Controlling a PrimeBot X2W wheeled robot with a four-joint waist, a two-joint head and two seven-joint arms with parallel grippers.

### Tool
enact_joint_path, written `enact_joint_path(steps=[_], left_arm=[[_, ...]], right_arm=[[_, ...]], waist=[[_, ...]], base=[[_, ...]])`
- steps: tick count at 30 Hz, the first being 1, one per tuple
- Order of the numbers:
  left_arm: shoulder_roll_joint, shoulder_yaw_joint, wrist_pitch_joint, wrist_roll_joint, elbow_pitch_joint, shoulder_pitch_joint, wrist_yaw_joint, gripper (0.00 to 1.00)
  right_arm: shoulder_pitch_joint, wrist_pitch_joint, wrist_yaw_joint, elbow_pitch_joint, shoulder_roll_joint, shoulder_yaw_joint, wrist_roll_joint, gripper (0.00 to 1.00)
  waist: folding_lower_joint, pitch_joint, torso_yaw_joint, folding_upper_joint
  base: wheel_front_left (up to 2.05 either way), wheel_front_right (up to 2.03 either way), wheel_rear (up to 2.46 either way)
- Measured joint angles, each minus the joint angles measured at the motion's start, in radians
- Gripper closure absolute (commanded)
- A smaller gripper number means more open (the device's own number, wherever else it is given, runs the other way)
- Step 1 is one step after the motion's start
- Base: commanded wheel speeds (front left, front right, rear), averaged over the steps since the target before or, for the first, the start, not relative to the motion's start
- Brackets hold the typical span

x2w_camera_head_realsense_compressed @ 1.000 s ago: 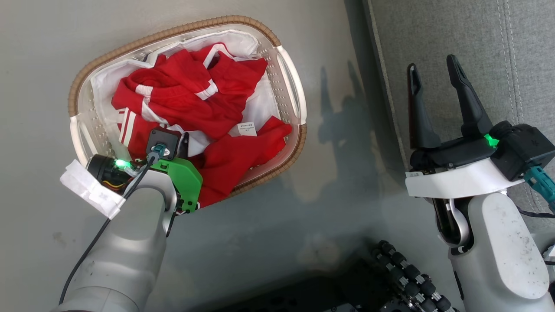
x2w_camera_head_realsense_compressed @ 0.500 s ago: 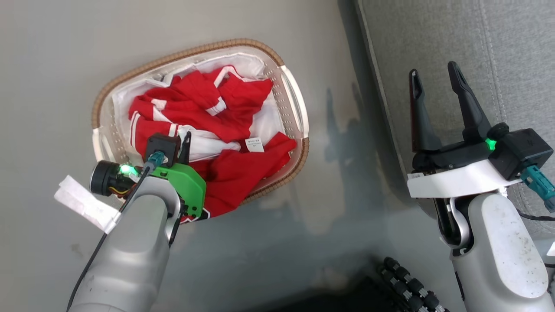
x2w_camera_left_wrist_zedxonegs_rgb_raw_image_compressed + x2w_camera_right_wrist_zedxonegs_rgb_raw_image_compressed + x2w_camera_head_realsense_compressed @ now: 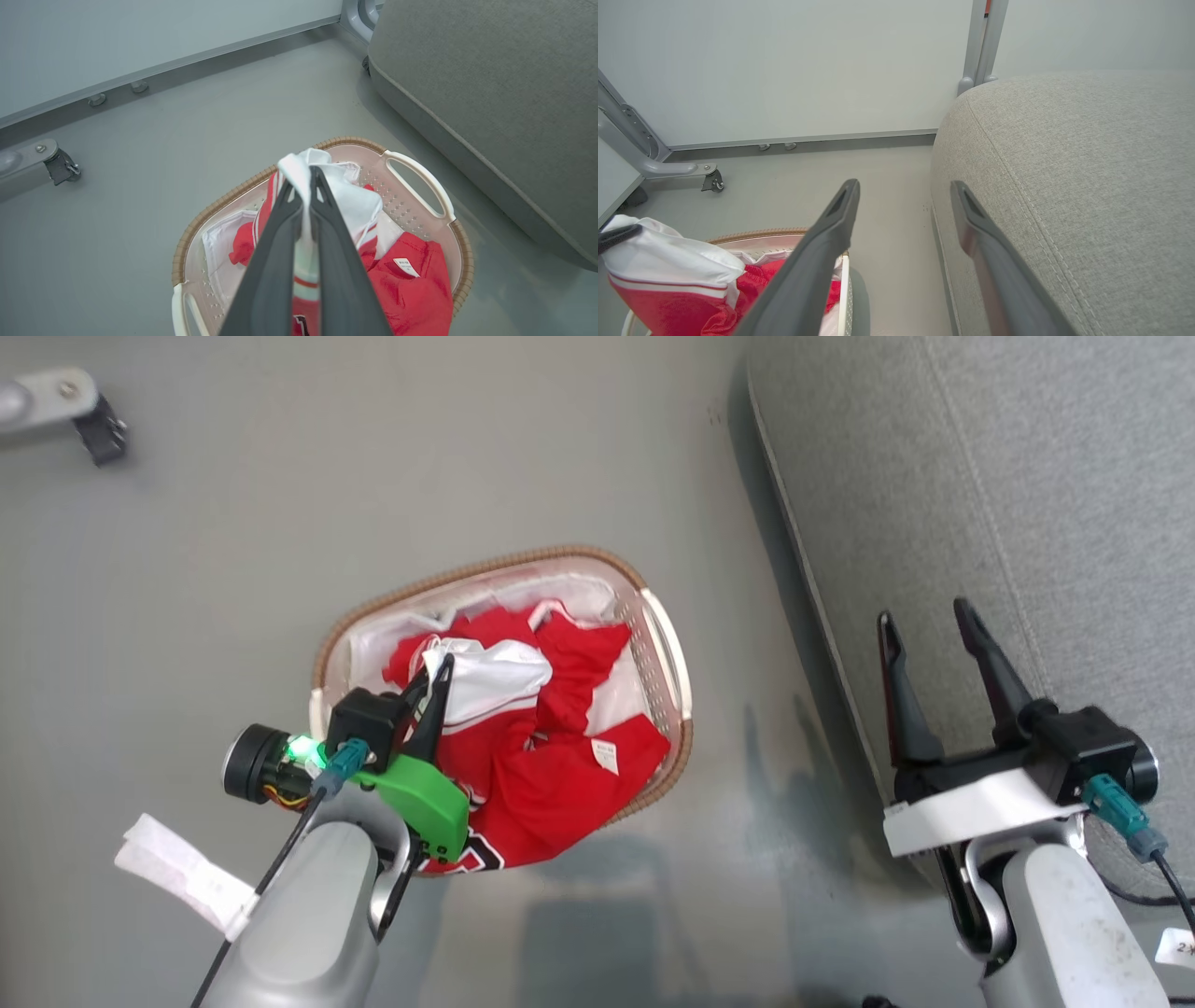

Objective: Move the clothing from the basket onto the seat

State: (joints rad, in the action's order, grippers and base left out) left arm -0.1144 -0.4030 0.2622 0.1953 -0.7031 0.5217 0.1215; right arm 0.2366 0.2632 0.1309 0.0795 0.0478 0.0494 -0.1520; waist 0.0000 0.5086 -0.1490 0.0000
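At the left gripper: pinched together on a white-banded fold of the clothing, cloth squeezed between the two dark fingers and puffing out past the tips. Held up above the basket, with the rest of the red fabric hanging down from the fold and heaped inside, one part draped over the near rim. Behind the fingers, a green bracket at the wrist, then the left forearm, reaching forward and down from the lower left.

At the right gripper: spread wide apart, gripping nothing, touching nothing. Poised over the rounded edge of the seat, fingers pointing up the head view, right forearm rising from the lower right.

On the grey floor, near that cushion edge but apart from it: the basket. Farther off, at the top left, a metal frame foot with a black caster.
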Motion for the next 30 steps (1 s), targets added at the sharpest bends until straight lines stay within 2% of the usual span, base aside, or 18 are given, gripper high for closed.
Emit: enact_joint_path(steps=[9, 14, 23, 30], left_arm=[[-0.107, -0.08, -0.002, -0.002, 0.213, -0.06, 0.006, 1.0], [-0.177, -0.166, -0.053, 0.009, 0.335, -0.049, 0.007, 1.0], [-0.294, -0.26, -0.185, 0.084, 0.573, 0.094, 0.008, 1.0], [-0.341, -0.263, -0.232, 0.114, 0.62, 0.22, 0.008, 1.0]], right_arm=[[-0.106, 0.0, 0.0, 0.035, 0.0, 0.004, 0.013, 0.0], [-0.145, 0.0, 0.0, 0.046, 0.0, 0.02, 0.015, 0.0], [-0.168, 0.0, 0.0, 0.052, 0.001, 0.055, 0.032, 0.0], [-0.13, 0.0, 0.0, 0.041, 0.001, 0.139, 0.048, 0.0]], waist=[[0.0, -0.197, 0.038, 0.0], [-0.0001, -0.296, 0.051, 0.0], [-0.0001, -0.442, 0.07, 0.0], [-0.0001, -0.488, 0.072, 0.0]], base=[[0.0, 0.0, 0.0], [0.0, 0.0, 0.0], [0.0, 0.0, 0.0], [0.0, 0.0, 0.0]])
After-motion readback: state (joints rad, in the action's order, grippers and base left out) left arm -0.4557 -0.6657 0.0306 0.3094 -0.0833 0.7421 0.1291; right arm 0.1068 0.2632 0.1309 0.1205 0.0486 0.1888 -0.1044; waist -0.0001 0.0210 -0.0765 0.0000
